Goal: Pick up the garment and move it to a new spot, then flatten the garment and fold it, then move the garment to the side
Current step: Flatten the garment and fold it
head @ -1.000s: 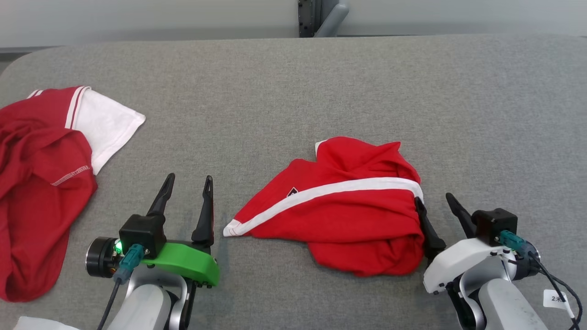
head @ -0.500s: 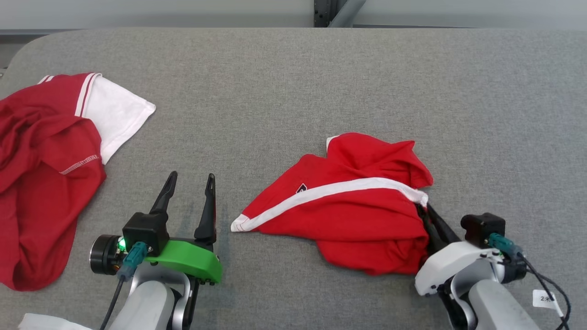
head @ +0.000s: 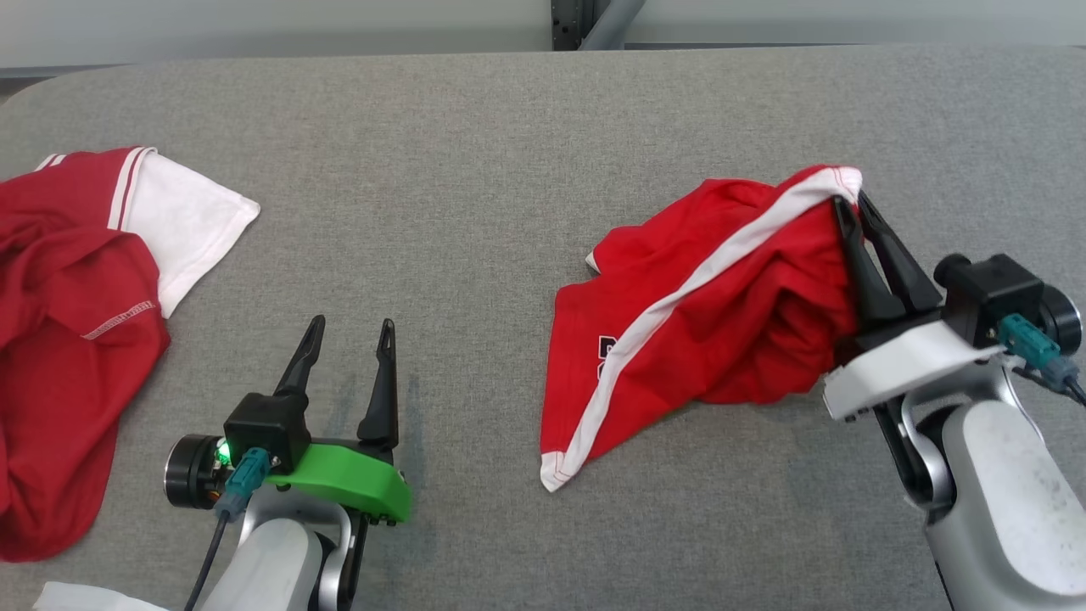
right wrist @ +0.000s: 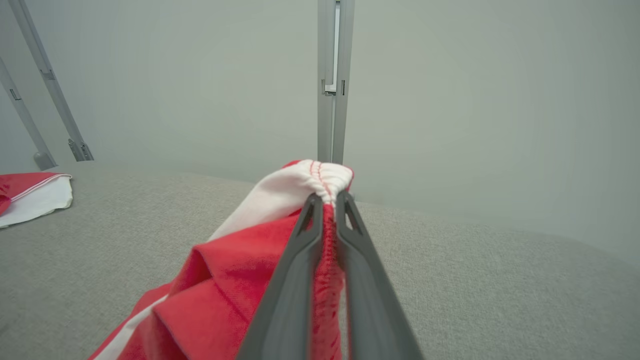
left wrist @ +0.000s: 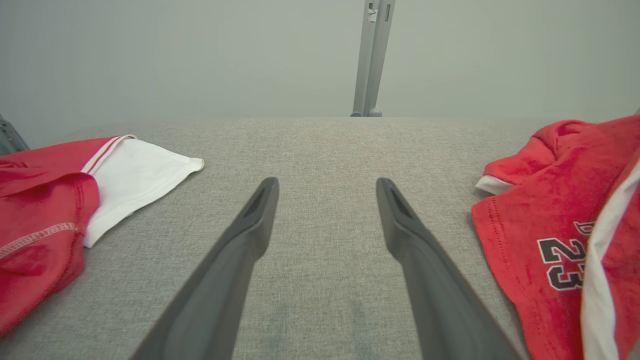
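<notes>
1. Two red pieces of clothing are on the grey table (head: pixel 475 153): the garment (head: pixel 704 331), white-striped and numbered 23, right of centre in the head view, and a red-and-white shirt (head: pixel 76 280) at the left edge.
2. The right gripper (head: pixel 851 202), at upper right, is clamped on the garment's bunched white-trimmed edge, holding it raised while the rest drapes down and left to the table.
3. The left gripper (head: pixel 353 327), at lower left, has its fingers spread wide, between the two pieces and touching neither.
</notes>
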